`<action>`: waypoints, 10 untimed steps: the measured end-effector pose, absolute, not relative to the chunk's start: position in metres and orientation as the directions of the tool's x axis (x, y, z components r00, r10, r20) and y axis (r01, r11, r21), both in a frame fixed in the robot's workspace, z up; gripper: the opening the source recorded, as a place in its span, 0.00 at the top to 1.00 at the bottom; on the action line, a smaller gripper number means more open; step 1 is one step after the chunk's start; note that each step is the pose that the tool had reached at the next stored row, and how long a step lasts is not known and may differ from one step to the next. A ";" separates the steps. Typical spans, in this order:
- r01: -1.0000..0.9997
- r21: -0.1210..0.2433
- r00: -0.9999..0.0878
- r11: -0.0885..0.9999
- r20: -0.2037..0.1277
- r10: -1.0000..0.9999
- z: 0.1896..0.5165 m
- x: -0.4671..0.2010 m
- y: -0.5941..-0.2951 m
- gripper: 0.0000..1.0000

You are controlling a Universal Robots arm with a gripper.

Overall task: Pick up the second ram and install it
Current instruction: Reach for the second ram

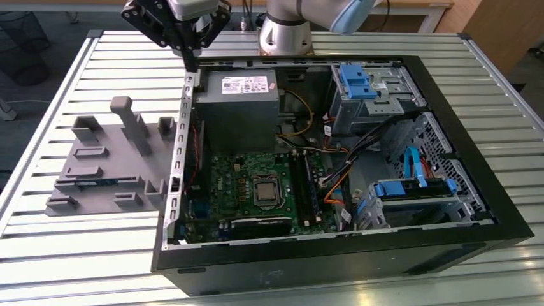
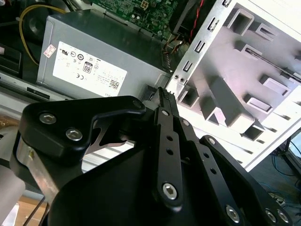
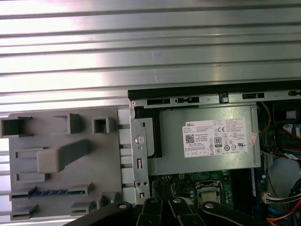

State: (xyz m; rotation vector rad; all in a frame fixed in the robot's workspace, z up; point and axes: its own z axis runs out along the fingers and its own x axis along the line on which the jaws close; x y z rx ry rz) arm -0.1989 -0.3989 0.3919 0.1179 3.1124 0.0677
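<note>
**Work cell, as I see it while driving the arm remotely.** The computer case (image 1: 297, 268) lies on its side on the slatted table (image 1: 76, 255) with its open face up. I judge this gives a straight approach from above to the motherboard (image 1: 225, 178) and its long black memory slots (image 1: 304, 182).

The grey fixture (image 1: 114, 162) rests on the table beside the case, toward the table edge on the exterior view's left. The second ram (image 1: 98, 182) stands on its long edge in one of the fixture's slots, near the fixture's edge closest to the exterior camera. In the first wrist view it reads as a dark strip (image 3: 47, 193) sunk in its slot. Held that way its upper edge is free, presumably so that fingers can close on its two flat faces.

The gripper (image 1: 188, 64) hangs above the case's far corner on the exterior view's left. It is over the sheet-metal wall between the power supply (image 1: 238, 111) and the fixture, well apart from the ram. The second wrist view shows its fingers brought together tip to tip (image 2: 162, 92), with nothing between them.

I judge the pick not yet made, since the ram sits untouched in its slot. I cannot tell whether a module already occupies the memory slots.
</note>
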 end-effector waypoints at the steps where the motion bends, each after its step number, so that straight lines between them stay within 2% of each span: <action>1: 0.075 0.044 -0.997 0.996 -0.024 0.076 0.392 -0.200 -0.399 0.89; 10: 0.075 0.030 -0.997 0.997 -0.026 0.076 0.392 -0.207 -0.399 0.89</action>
